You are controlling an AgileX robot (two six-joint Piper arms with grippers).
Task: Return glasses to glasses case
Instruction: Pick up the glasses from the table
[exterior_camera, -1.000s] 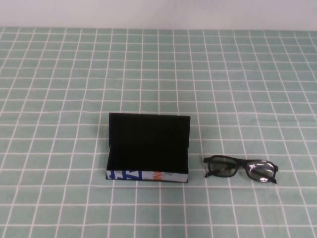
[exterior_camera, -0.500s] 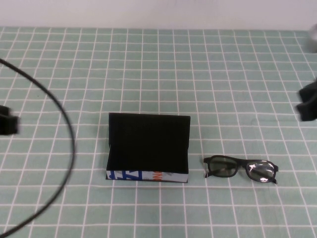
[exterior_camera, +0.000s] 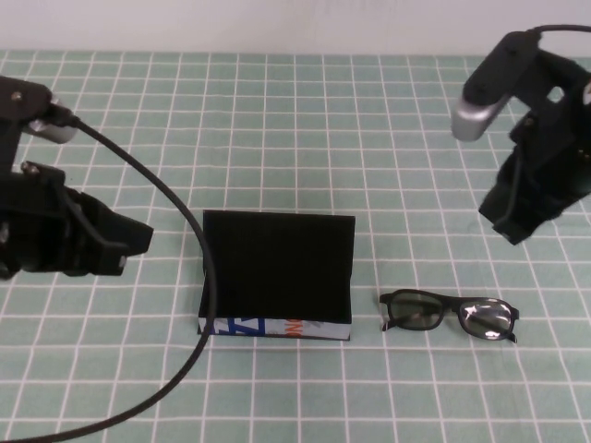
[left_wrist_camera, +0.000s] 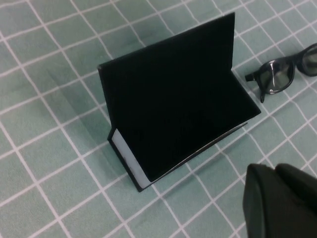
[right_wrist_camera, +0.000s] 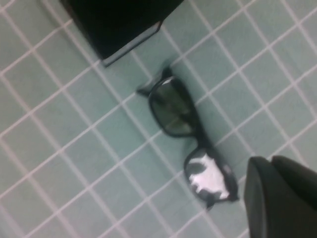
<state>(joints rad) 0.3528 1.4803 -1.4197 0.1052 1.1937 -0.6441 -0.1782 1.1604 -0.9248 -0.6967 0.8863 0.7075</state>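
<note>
glasses point(exterior_camera: 450, 315) lie just right of the open glasses case point(exterior_camera: 276, 277).

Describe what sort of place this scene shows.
Probably a robot test bench: a green checked tablecloth bearing only an open glasses case and glasses, the left pincer and right pincer hovering either side.

Test bench setting: green checked tablecloth point(exterior_camera: 277, 120) is covering the surface, plain white wall point(exterior_camera: 277, 23) standing at twelve o'clock.
</note>
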